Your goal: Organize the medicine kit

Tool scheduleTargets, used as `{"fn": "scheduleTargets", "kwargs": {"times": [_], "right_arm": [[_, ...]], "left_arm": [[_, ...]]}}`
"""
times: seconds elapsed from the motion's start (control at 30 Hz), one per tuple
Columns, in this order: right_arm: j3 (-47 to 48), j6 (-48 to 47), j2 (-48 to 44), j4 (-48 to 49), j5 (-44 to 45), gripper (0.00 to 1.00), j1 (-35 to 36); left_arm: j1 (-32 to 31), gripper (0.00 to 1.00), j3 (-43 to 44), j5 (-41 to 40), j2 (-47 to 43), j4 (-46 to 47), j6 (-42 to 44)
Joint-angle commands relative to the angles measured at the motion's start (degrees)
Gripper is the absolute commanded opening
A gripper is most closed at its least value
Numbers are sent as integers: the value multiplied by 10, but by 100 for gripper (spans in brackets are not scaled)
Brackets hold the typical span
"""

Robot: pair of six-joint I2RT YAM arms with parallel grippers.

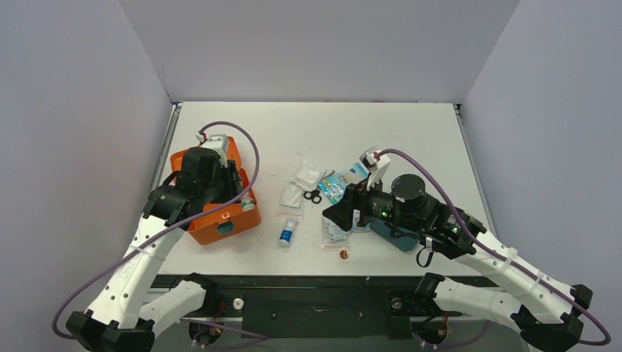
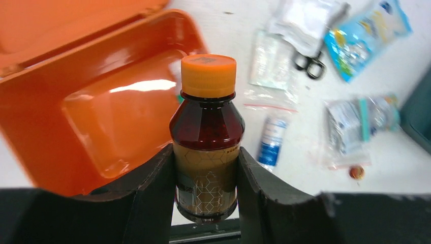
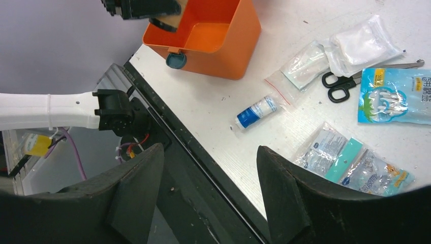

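The medicine kit (image 1: 220,214) sits at the left of the counter (image 1: 315,125), close to its near edge. Its lid is thrown back and its glossy orange tub is open under the left arm. It looks like a stiff, thin-walled plastic box, probably light while so little is in it, so it may skid on the smooth counter if nudged. A steady hold would be on a side wall or rim, since the hinged lid would likely swing if it were gripped. The left gripper (image 2: 206,175) is part closed around the labelled lower body of an amber bottle (image 2: 207,127) with an orange cap, held over the open tub. The bottle is round and slick and likely has some weight from its contents. The grip sits low on its body, so it could tip or twist. The right gripper (image 3: 208,178) is part open and holds nothing, hanging above the loose supplies: the scissors (image 1: 313,196), a small blue-and-white tube (image 1: 287,233) and soft crinkly sachets (image 1: 306,176), all well apart from the kit.
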Motion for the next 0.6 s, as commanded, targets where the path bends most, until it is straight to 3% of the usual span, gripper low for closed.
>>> {"fn": "scheduleTargets", "kwargs": {"times": [0.0,0.57], "right_arm": [[-4,-12,6,6,15,63,-1],[-42,-17,1,5,16,63,-1]], "left_arm": [[72,0,-6,-40,2,10,11],[198,0,-115,-29,85,99,-16]]}}
